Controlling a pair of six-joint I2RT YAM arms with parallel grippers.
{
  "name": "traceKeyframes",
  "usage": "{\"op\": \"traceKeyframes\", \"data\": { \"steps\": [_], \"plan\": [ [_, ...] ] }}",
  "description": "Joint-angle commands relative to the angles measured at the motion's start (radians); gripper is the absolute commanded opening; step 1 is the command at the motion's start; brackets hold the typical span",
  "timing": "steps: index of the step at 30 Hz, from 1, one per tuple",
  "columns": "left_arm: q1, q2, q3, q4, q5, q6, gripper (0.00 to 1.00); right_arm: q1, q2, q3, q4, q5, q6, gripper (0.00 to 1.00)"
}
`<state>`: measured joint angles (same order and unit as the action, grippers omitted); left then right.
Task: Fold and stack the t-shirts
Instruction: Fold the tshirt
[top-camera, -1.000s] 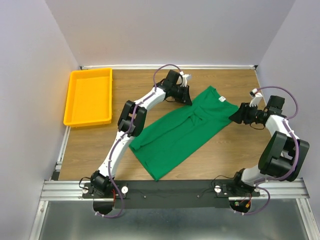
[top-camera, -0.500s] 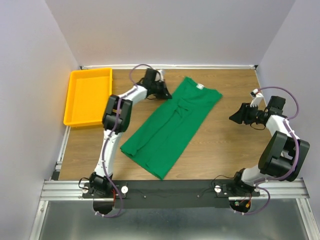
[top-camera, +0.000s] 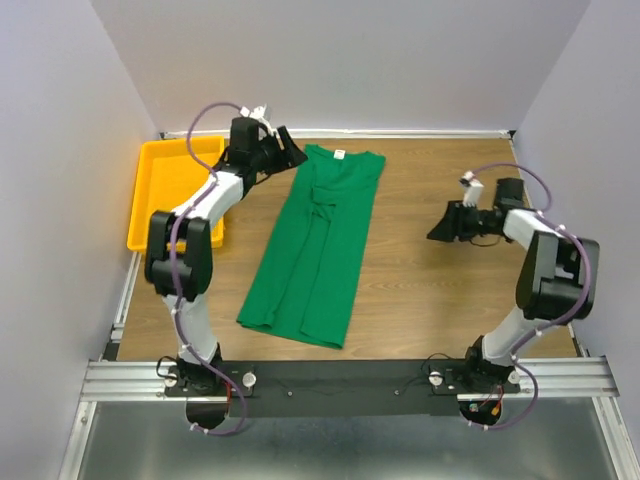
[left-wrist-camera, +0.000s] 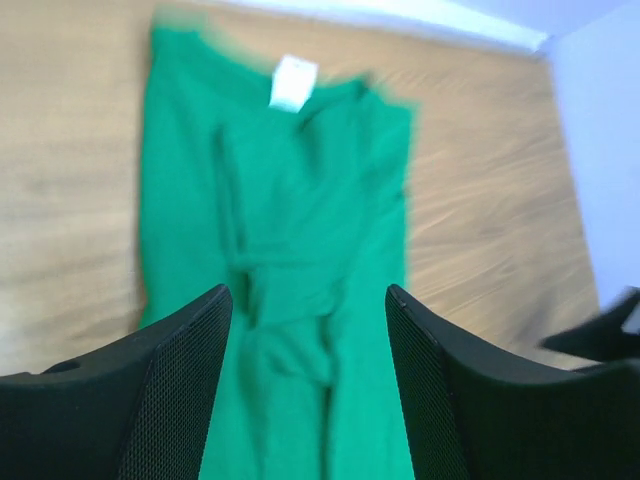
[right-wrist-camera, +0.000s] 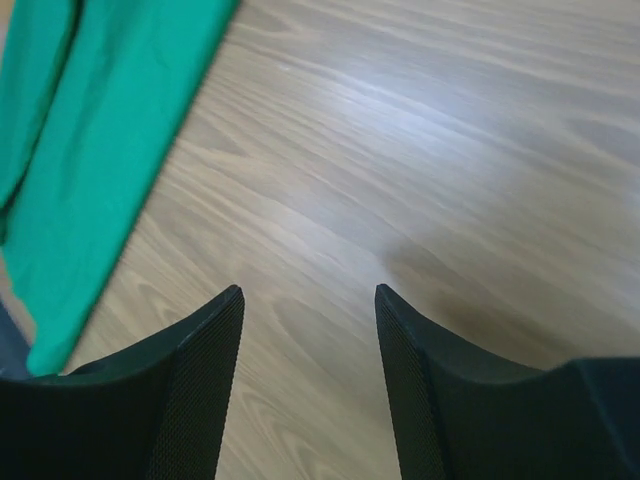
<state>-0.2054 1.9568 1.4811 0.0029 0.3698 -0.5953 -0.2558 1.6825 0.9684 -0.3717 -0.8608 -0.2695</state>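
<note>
Table (top-camera: 430, 300): carries the t-shirt (top-camera: 318, 240), left of centre.
T-shirt: a long folded strip that has swung from diagonal to near-to-far, so it looks lined up for a cross fold.
Left gripper (top-camera: 287, 150): released and empty, just off the collar's far-left corner, near the yellow tray (top-camera: 135, 215).
Right gripper (top-camera: 438, 228): released and empty, well right of the shirt.
Neck tag (top-camera: 340, 154): at the far end.

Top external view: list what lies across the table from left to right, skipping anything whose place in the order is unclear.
yellow tray → green t-shirt → right gripper
</note>
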Motion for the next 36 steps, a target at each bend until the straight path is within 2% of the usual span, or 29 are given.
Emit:
{"op": "traceKeyframes", "data": {
  "steps": [1, 2, 3, 4, 5, 6, 7, 8, 9, 11, 14, 19, 23, 29, 30, 31, 36],
  "plan": [
    [-0.009, -0.343, -0.065, 0.071, -0.176, 0.177, 0.73, 0.197, 0.135, 0.118, 0.089, 0.08, 0.255, 0.64],
    [-0.009, -0.42, -0.106, 0.115, -0.216, 0.202, 0.74, 0.223, 0.163, 0.133, 0.118, 0.095, 0.306, 0.64],
    [-0.009, -0.508, -0.234, 0.158, -0.253, 0.23, 0.78, 0.248, 0.187, 0.168, 0.146, 0.12, 0.35, 0.64],
    [-0.008, -0.699, -0.308, 0.204, -0.288, 0.27, 0.9, 0.259, 0.21, 0.187, 0.189, 0.193, 0.396, 0.64],
    [-0.008, -0.799, -0.385, 0.292, -0.354, 0.29, 0.98, 0.312, 0.238, 0.202, 0.212, 0.225, 0.474, 0.64],
    [-0.005, -0.891, -0.516, 0.319, -0.37, 0.304, 0.98, 0.326, 0.281, 0.234, 0.227, 0.273, 0.51, 0.64],
    [-0.005, -0.983, -0.569, 0.331, -0.406, 0.319, 0.98, 0.337, 0.307, 0.234, 0.247, 0.279, 0.547, 0.64],
    [-0.002, -1.144, -0.614, 0.336, -0.413, 0.362, 0.98, 0.352, 0.325, 0.251, 0.293, 0.278, 0.611, 0.65],
    [0.0, -1.214, -0.68, 0.322, -0.399, 0.383, 0.98, 0.358, 0.359, 0.256, 0.321, 0.279, 0.643, 0.65],
    [0.0, -1.376, -0.731, 0.24, -0.375, 0.432, 0.99, 0.386, 0.39, 0.288, 0.359, 0.299, 0.699, 0.65],
    [0.0, -1.492, -0.763, 0.128, -0.322, 0.457, 0.98, 0.424, 0.456, 0.343, 0.363, 0.325, 0.746, 0.65],
    [0.0, -1.556, -0.817, 0.068, -0.327, 0.472, 0.95, 0.454, 0.548, 0.414, 0.363, 0.388, 0.835, 0.63],
    [0.0, -1.559, -0.815, 0.048, -0.353, 0.48, 0.95, 0.455, 0.575, 0.443, 0.363, 0.425, 0.877, 0.51],
    [0.0, -1.517, -0.809, 0.037, -0.302, 0.479, 0.94, 0.452, 0.577, 0.415, 0.363, 0.445, 0.866, 0.18],
    [0.0, -1.51, -0.806, 0.034, -0.298, 0.477, 0.94, 0.449, 0.568, 0.408, 0.363, 0.454, 0.86, 0.06],
    [0.0, -1.5, -0.803, 0.032, -0.292, 0.477, 0.94, 0.443, 0.548, 0.402, 0.363, 0.477, 0.854, 0.01],
    [0.0, -1.494, -0.798, 0.028, -0.278, 0.476, 0.94, 0.351, 0.494, 0.401, 0.363, 0.51, 0.797, 0.01]
  ]
}}
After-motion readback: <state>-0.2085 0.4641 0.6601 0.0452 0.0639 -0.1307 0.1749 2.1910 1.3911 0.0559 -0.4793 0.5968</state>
